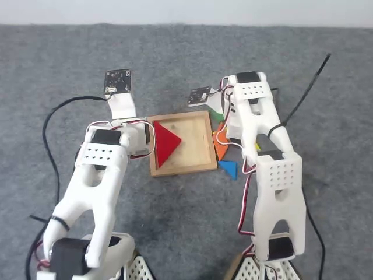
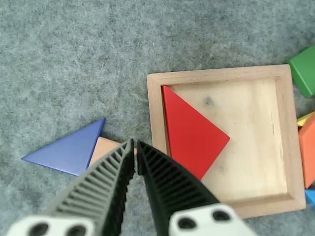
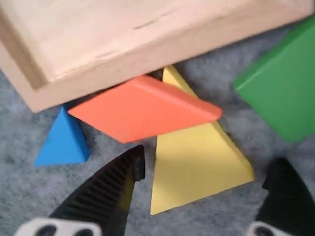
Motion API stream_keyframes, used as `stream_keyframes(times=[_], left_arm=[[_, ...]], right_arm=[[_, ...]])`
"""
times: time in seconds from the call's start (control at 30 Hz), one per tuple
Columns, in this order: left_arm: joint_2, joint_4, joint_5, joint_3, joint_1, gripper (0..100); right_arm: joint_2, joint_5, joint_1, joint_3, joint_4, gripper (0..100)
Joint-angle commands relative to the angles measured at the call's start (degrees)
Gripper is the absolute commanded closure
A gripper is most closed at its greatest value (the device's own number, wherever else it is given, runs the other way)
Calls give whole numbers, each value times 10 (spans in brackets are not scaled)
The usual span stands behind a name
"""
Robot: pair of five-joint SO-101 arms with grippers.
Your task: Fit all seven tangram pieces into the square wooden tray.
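The square wooden tray (image 1: 201,164) sits on the grey felt-like surface (image 1: 175,227) between the two arms. It holds one piece, a large red triangle (image 1: 165,143). The triangle's long edge lies along the tray wall on the left arm's side, and its point faces the tray's middle. The left gripper (image 2: 134,147) is clenched with only a thin slit between its ribbed black fingers (image 2: 162,172) and nothing held. Its tips are over the surface just outside that same tray wall, above a pale tan piece (image 2: 106,147). This piece lies partly under a large dark blue triangle (image 2: 69,150), which rests on the surface beside the tray. On the tray's other side, the right gripper (image 3: 205,169) is spread wide and straddles a yellow triangle (image 3: 197,172) without visibly touching it. An orange parallelogram (image 3: 142,110) covers the yellow triangle's tip and lies against the tray's outer wall. A small light blue triangle (image 3: 61,142) lies just beside the parallelogram, near a tray corner. A green block (image 3: 285,93) lies near the yellow triangle, outside the tray.
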Motion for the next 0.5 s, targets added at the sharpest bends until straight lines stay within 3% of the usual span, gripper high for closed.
stream_keyframes(times=[0.0, 0.37, 0.47], left_arm=[[-9, -9, -5, -29, -4, 985], [-9, -9, -5, -29, -4, 985], [-9, -9, -5, -29, -4, 985]], right_arm=[[-3, -9, 29, -12, 10, 608], [-3, -1, 25, -12, 8, 612], [-3, 8, 22, -11, 11, 672]])
